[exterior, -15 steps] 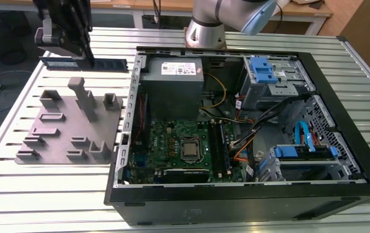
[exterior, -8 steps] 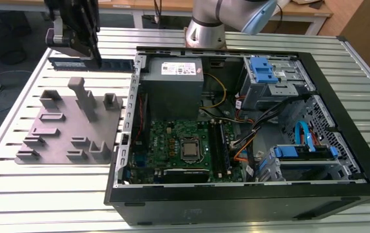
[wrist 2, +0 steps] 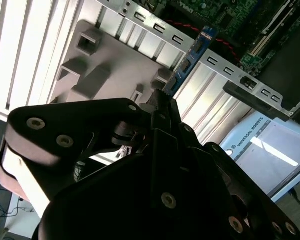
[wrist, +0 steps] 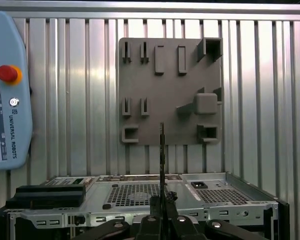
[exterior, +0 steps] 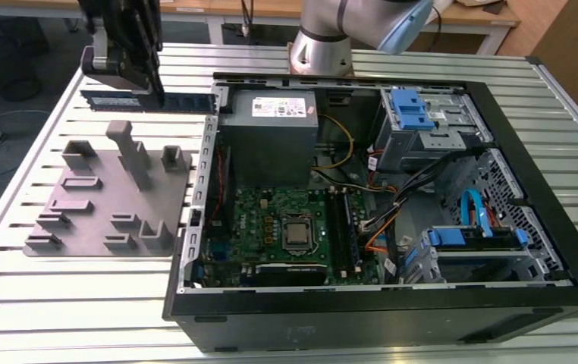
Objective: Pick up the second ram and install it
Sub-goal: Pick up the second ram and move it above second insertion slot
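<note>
The black two-fingered gripper is clamped on the second ram, a long, thin, flat dark memory stick with a small pale label. Its fingers press the two flat faces, so in the first wrist view the stick shows edge-on as a thin line running straight out from between them. In the second wrist view the stick runs away from the gripper, showing a blue-green board edge. In the exterior view it lies level and crosses under the fingertips, with one end on one side of them and one end on the other, towards the open black computer case. Gripping the faces seems meant to leave the lower edge free, which would suit pressing it into a slot. The stick looks lifted clear. The grey plastic fixture block with its upright pegs and pockets lies below the fingers and apart from the stick, on the ribbed aluminium table. The green motherboard inside the case is well apart from the fingers, so I judge the pick done and the install not yet made. A pale blue teach pendant with a red button rests on the table off to one side of the fixture.
</note>
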Controlling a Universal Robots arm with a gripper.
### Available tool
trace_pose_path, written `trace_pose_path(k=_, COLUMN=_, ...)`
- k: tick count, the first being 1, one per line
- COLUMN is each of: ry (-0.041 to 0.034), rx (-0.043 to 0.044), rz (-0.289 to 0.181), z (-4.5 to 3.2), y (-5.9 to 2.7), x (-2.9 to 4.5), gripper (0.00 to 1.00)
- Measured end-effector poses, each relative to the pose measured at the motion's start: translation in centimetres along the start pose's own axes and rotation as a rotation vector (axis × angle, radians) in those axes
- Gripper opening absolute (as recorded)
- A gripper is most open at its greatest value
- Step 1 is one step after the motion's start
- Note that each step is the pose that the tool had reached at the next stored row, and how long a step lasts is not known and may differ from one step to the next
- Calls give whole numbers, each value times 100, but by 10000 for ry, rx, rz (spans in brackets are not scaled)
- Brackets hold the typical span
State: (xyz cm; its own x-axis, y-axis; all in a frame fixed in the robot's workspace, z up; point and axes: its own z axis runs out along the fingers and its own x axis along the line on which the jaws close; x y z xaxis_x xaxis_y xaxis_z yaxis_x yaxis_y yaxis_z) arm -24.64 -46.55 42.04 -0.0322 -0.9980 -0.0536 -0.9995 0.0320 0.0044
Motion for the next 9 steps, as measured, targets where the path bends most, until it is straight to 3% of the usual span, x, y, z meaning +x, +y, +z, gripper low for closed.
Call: trace_pose_path(k=9, ry=2, rx=-34, rz=1, z=27, y=-66, x=-1, gripper=14)
